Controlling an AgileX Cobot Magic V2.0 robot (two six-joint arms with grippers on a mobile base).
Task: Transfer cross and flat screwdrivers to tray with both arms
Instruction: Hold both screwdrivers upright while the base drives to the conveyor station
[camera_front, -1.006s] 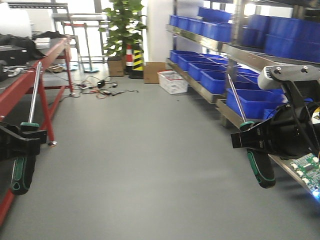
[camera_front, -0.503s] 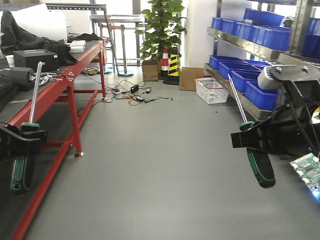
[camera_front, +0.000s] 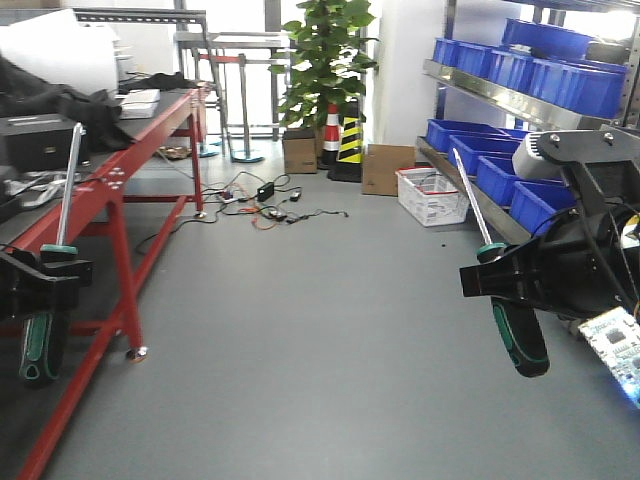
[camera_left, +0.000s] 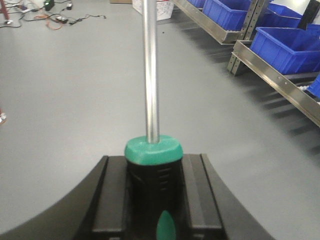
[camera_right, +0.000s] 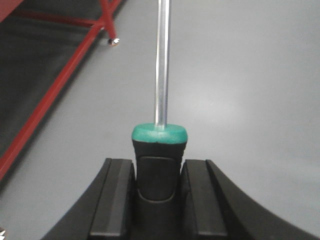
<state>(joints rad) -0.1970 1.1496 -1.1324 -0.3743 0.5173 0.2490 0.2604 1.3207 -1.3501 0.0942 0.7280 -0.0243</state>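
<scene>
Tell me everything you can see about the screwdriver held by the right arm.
The screwdriver has a thin, shiny silver shaft, seemingly steel, and a chunky black handle with dark green inlays and a green collar at the shaft. It hangs in mid-air, shaft up and leaning slightly left in the front view, handle below. The right tool is shut on the upper handle just under the collar, a finger pressed on each side. Nothing else touches it. Its tip type is too small to tell.
</scene>
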